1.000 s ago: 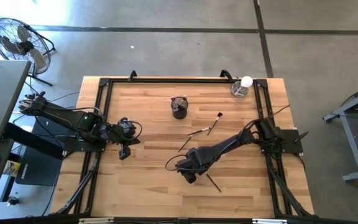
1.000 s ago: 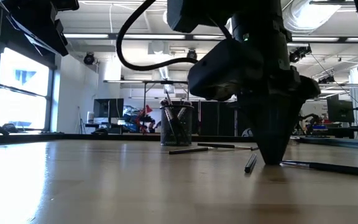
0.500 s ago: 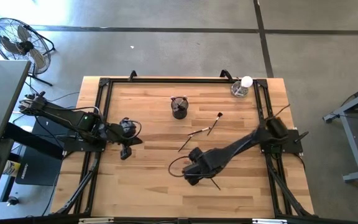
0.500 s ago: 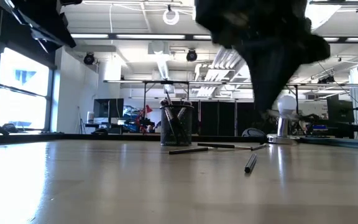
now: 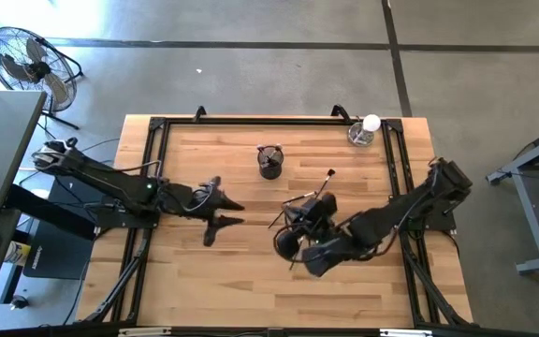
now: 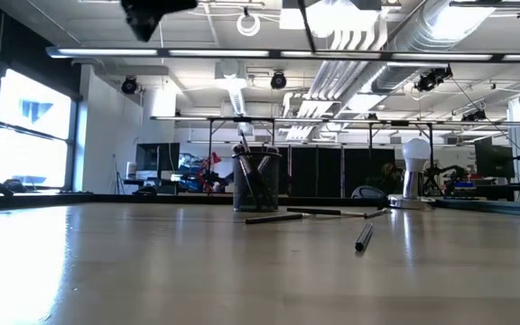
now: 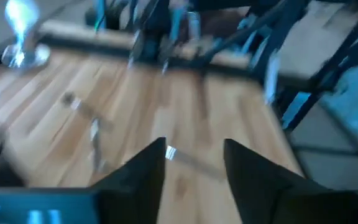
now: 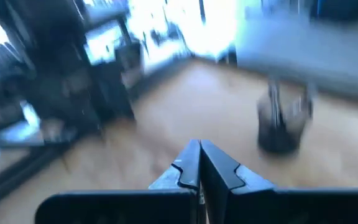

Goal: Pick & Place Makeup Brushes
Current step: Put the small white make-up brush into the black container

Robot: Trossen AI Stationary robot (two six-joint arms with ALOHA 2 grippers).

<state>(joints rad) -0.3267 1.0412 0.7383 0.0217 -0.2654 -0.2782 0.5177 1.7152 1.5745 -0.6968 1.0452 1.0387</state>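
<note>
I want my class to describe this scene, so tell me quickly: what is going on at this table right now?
Two robot arms are working on makeup brushes at a wooden table. The left tool hovers open over the left middle of the table, holding nothing. The right tool is shut and raised near the loose ones; whether it grips one cannot be seen. Some stand in the black cup, and others lie on the boards.

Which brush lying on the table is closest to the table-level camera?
The dark brush lying alone, pointing end-on at the camera; the other brushes lie crosswise farther back, by the cup.
</note>
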